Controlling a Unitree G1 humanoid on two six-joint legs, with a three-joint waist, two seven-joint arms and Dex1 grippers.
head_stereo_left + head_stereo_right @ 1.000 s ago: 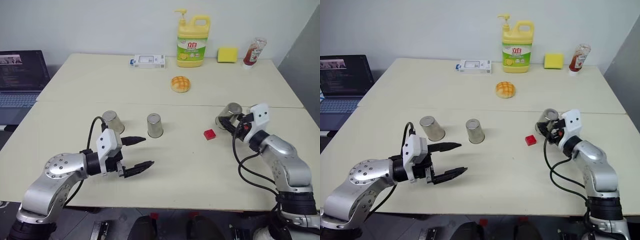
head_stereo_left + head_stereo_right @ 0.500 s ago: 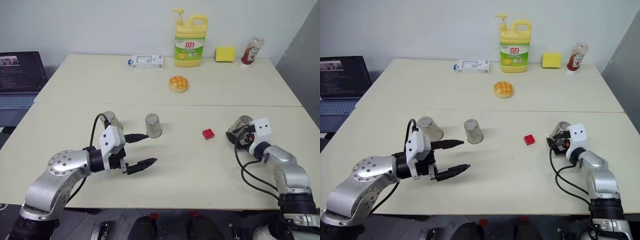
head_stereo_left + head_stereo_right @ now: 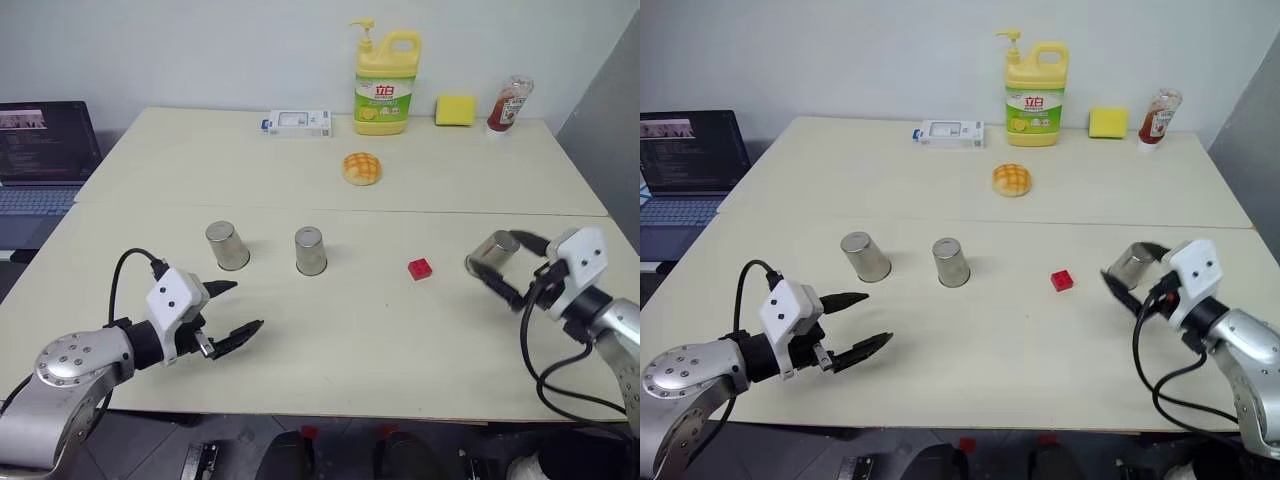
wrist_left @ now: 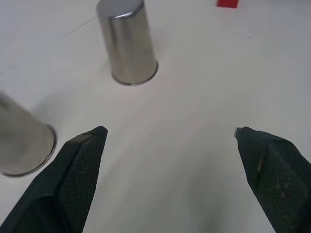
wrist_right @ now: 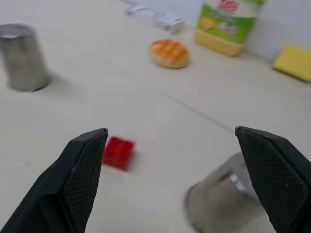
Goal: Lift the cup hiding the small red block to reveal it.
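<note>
Lying uncovered on the surface [image 3: 300, 340], the small red block [image 3: 420, 268] sits right of two upside-down steel cups [image 3: 311, 251] and [image 3: 228, 246]. Just right of it, the cup [image 3: 492, 253] stands upside down between the spread fingers of the right tool [image 3: 512, 270], not clamped. The left tool [image 3: 232, 312], fingers apart and empty, hovers near the left cups.

A yellow detergent bottle [image 3: 386, 83] stands at the table's [image 3: 200, 160] far edge. Beside it: a white box [image 3: 298, 122], yellow sponge [image 3: 455, 109], sauce bottle [image 3: 508, 103]. Bun [image 3: 361, 168] before it; laptop [image 3: 45, 155] far left.
</note>
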